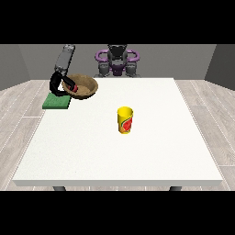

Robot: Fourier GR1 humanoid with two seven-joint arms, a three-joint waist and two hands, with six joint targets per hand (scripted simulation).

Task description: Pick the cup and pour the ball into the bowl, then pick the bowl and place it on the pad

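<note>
A brown bowl (86,86) is at the table's far left, tilted, with its near edge over the right end of the green pad (54,102). The black hand at the view's left (58,85) is curled round the bowl's left rim, thumb inside. A small red spot (75,87), perhaps the ball, shows inside the bowl by the thumb. The yellow cup (125,120) with a red mark stands upright near the table's middle, far from that hand. I cannot tell whether the bowl touches the pad. The other hand does not show.
The white table (151,156) stretches wide towards the camera, its left edge close by the pad. The robot's torso (117,62) stands behind the far edge.
</note>
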